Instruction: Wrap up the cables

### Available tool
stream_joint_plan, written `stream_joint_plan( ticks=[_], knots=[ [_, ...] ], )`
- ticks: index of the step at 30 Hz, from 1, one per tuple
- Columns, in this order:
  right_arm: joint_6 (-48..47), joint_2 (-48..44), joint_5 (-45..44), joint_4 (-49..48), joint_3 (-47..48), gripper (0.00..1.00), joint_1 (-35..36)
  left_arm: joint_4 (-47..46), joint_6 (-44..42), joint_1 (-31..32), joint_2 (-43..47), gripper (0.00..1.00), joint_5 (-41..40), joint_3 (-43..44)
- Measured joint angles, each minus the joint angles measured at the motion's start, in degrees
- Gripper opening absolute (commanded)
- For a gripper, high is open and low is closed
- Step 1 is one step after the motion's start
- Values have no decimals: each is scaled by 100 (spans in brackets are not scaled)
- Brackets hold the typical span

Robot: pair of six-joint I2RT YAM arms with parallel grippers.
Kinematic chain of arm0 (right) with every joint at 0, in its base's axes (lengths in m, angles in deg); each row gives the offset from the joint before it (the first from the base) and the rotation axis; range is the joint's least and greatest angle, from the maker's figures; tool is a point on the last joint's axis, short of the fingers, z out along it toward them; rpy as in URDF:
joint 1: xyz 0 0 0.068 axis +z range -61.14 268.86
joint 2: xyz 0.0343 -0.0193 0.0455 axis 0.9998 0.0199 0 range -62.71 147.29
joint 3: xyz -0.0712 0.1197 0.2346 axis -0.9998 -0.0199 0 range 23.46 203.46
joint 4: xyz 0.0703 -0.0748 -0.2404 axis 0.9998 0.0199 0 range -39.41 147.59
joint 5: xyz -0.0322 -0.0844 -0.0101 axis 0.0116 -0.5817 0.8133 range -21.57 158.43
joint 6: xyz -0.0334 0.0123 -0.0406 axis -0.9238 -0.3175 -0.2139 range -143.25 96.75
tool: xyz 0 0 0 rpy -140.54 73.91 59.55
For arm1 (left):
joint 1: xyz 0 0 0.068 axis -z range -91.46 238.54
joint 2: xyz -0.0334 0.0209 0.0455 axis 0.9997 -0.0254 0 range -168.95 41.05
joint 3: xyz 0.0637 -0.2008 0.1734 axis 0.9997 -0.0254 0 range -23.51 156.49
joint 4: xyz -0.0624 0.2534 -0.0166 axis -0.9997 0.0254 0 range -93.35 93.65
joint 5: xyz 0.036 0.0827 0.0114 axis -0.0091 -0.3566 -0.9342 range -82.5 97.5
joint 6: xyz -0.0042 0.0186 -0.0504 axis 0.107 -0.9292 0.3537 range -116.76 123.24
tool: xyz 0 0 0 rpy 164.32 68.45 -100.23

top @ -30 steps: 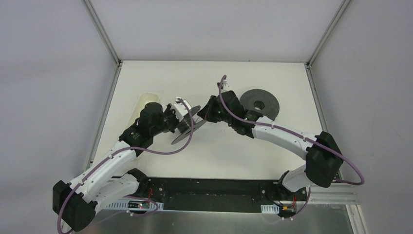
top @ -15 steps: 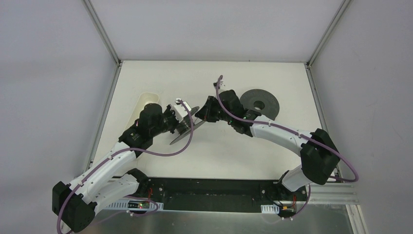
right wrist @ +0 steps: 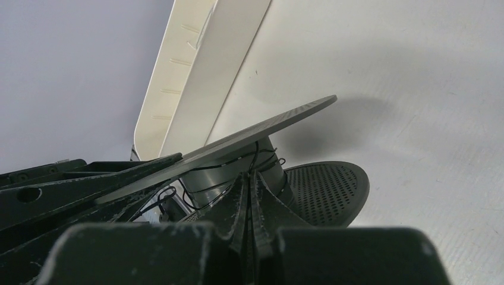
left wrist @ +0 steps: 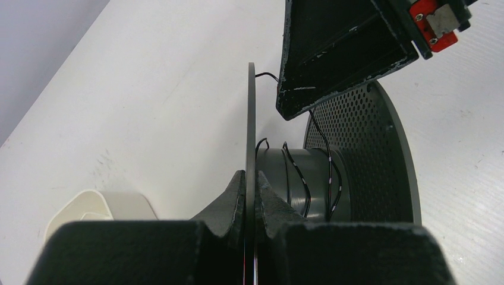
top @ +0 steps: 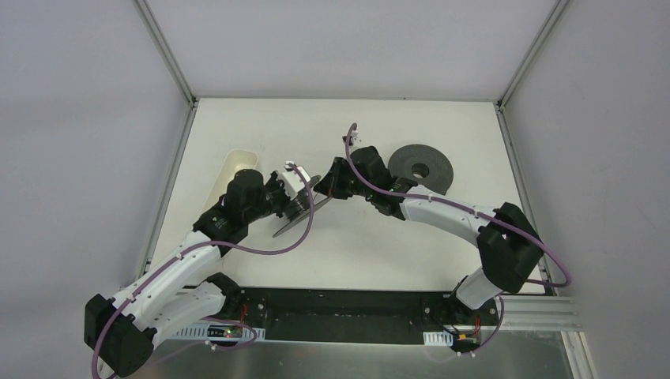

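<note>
Fingers of the left gripper (left wrist: 251,178) are clamped either side of the thin plain flange of a spool (left wrist: 297,178), holding it on edge toward the middle-left of the table (top: 379,245); whether the lower rim touches the surface I can't make out. The right gripper (right wrist: 249,181) hangs just beside the hub with its fingers pressed together, and from the left wrist view the cable (left wrist: 307,184) seems to be nipped at their tip, a thin dark strand running from there down to the hub. A few loose turns already sit on that hub, between the plain flange and the perforated one. The spool's long axis lies roughly level, running mostly front to back, so the turns stand upright around it and the free strand rises off it at a slant. To my eye the job is early: the winding is sparse and uneven. Doing this step well means carrying the strand round the hub with light tension, staying inside the two flanges so it doesn't slip over a rim, and laying each turn beside the previous one rather than crossing it. The left grip should hold the flange steady throughout. A second spool (top: 421,168) lies flat further right, and a white tray (top: 237,160) sits beyond the left arm.
</note>
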Motion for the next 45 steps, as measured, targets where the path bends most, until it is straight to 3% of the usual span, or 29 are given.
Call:
stream_joint_plan(
  ticks=[19,45],
  knots=[
    [-26,17,-164,234,24,0,-96,-94,2,2,17,0,42,-52],
    [-310,17,424,184,24,0,-168,-81,83,68,-446,0,-269,129]
  ],
)
